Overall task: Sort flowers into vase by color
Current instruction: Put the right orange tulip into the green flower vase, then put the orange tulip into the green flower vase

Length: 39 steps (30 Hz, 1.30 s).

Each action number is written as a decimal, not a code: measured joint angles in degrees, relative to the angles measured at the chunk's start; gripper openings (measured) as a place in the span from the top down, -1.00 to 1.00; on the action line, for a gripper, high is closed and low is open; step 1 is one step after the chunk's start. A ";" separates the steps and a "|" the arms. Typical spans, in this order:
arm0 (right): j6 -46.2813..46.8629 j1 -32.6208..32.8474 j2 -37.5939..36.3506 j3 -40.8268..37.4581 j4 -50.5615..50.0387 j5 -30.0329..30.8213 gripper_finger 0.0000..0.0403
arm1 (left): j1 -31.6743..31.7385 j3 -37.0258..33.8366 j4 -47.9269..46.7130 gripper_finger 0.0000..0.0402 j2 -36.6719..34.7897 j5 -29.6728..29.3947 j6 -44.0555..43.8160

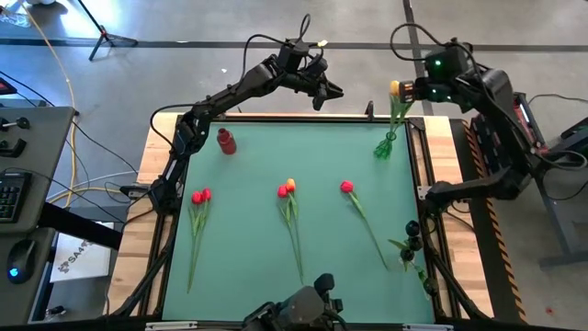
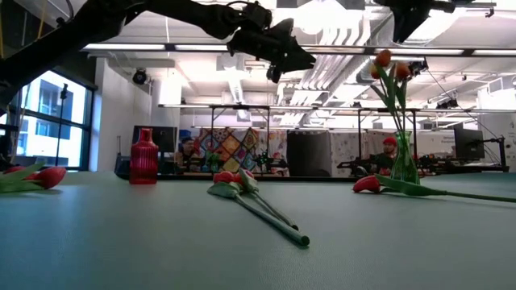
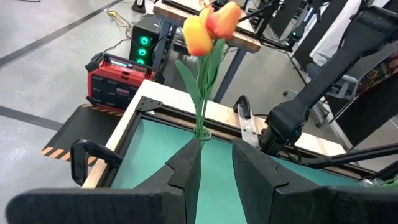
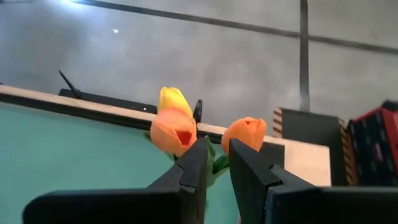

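Green matting, smooth and faintly pebbled, covers the tabletop (image 1: 248, 267) inside a pale wooden frame. Nearest me, five tulips lie flat on it in one loose row, with thin green stems, narrow leaves and their heads toward the far side. There is a red pair (image 1: 200, 196) on the left, a red and orange pair (image 1: 287, 189) in the middle and a single red tulip (image 1: 346, 187) to the right. The groups lie well apart. A small dark object (image 1: 411, 241) that I cannot identify sits near the tabletop's right edge.

Farther back on the left stands a ribbed red vase (image 1: 226, 141), bottle-shaped, upright and empty. At the far right corner a clear green glass vase (image 1: 386, 147) holds upright yellow and orange tulips (image 1: 395, 89).

The right end effector (image 4: 219, 142) hangs just over those heads. Its dark fingers stand a narrow gap apart and grip nothing I can make out, though a bit of green shows in the gap. The left end effector (image 3: 216, 140) is raised above the far edge near the middle, fingers a little apart and empty, pointing toward the glass vase.

Beyond the tabletop sit a red and black tool case (image 3: 118, 78) and a computer tower (image 3: 146, 40) with green lights. Seated people show deep in the room. I can read the letters "SA" on a white box beside the table.
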 joint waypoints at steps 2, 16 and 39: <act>-2.83 0.02 -0.55 0.00 2.17 -0.10 0.73 | 0.00 0.00 0.61 0.61 0.05 0.02 -0.16; -11.06 0.13 7.35 -0.22 3.51 -4.02 0.73 | -0.75 0.00 3.44 0.61 0.09 -3.36 -3.45; -12.73 0.15 -3.78 -0.13 11.39 -10.40 0.69 | 1.41 0.00 -19.67 0.61 -6.36 -17.48 1.66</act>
